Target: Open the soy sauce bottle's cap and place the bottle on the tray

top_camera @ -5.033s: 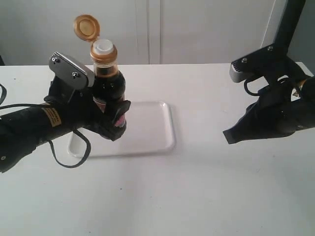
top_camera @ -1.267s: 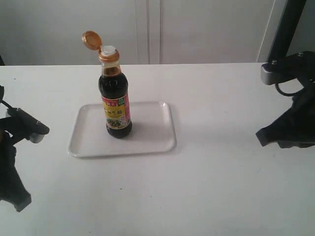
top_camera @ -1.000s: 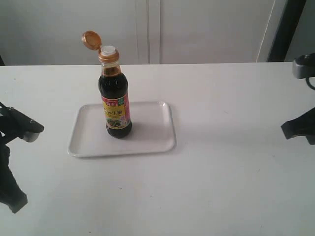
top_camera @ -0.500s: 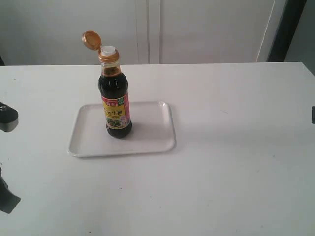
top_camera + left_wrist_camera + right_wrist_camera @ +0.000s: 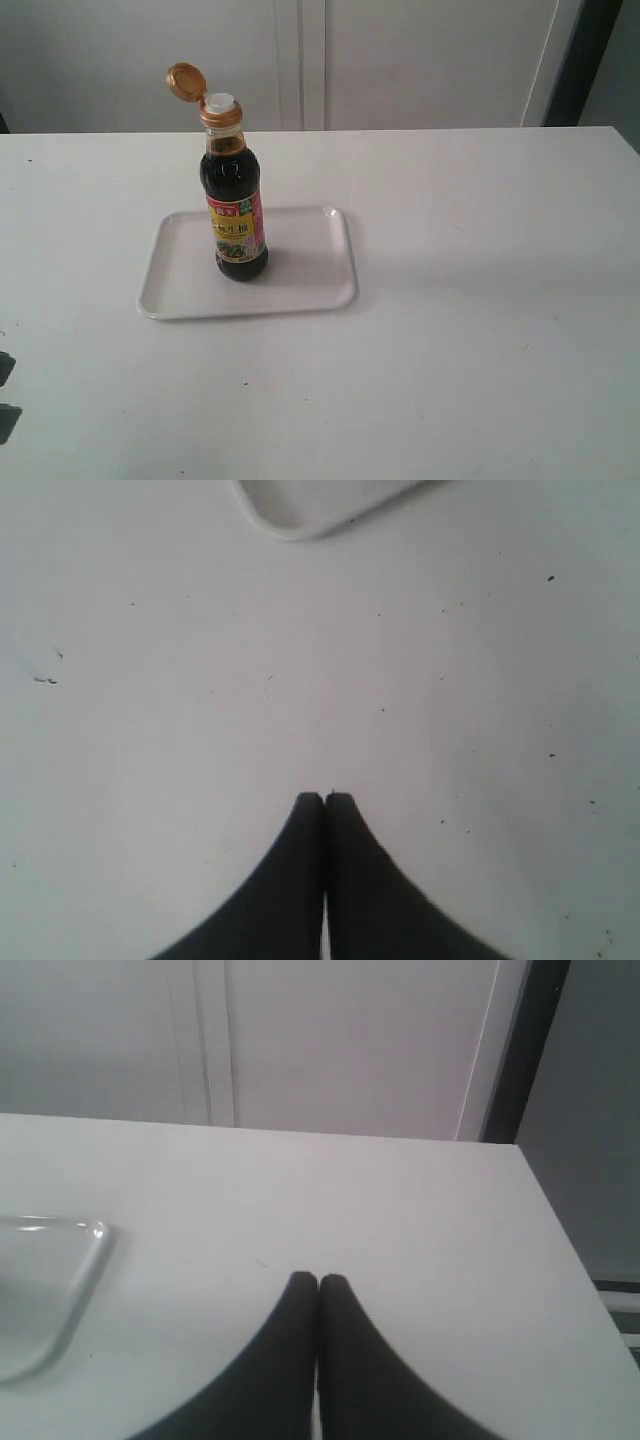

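Just a plain white table [image 5: 470, 300] here, with a few tiny dark specks [image 5: 45, 680] on it up close. Behind it there's a pale paneled wall [image 5: 400, 60] and a dark vertical post [image 5: 575, 60] at the far right.

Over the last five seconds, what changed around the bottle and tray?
The left claw let go of the dark glass soy sauce bottle, now upright on the flat white plastic tray. The right arm has left the exterior view and the left nearly so, both claws shut. The orange-gold flip cap stayed open.
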{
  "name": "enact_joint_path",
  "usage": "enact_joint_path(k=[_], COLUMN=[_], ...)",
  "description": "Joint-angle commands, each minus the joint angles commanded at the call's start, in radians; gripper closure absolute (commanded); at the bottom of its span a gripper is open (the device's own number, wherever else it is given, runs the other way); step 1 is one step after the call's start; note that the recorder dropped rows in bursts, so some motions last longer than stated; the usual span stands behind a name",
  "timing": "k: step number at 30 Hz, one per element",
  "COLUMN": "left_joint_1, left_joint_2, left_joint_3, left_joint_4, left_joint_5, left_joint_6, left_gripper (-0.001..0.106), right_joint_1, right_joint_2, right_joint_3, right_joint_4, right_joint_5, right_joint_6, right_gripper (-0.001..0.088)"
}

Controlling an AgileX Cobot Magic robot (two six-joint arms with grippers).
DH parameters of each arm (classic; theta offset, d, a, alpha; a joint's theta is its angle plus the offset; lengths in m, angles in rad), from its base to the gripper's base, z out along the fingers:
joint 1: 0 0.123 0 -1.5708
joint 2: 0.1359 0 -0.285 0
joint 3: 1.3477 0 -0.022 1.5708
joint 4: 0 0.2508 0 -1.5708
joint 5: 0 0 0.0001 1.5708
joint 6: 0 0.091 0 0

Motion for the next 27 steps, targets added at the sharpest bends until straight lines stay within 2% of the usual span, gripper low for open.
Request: enact_joint_path(k=[10,27], left_joint_1=[0.0,0.0], left_joint_2=[-0.091,-0.091], left_joint_3=[0.002,0.002], left_joint_4=[0.0,0.0], left_joint_5=[0.035,0.054], left_joint_6=[-0.025,-0.025], left_gripper=[0.105,0.105], right_joint_1=[0.0,0.0], right_joint_2=[-0.118,-0.122], right_joint_3=[0.041,0.041], right_joint_4=[0.0,0.0], right_joint_5=[-0.012,-0.011], right_joint_6=[0.0,0.0], right_gripper=[0.0868,0.0868])
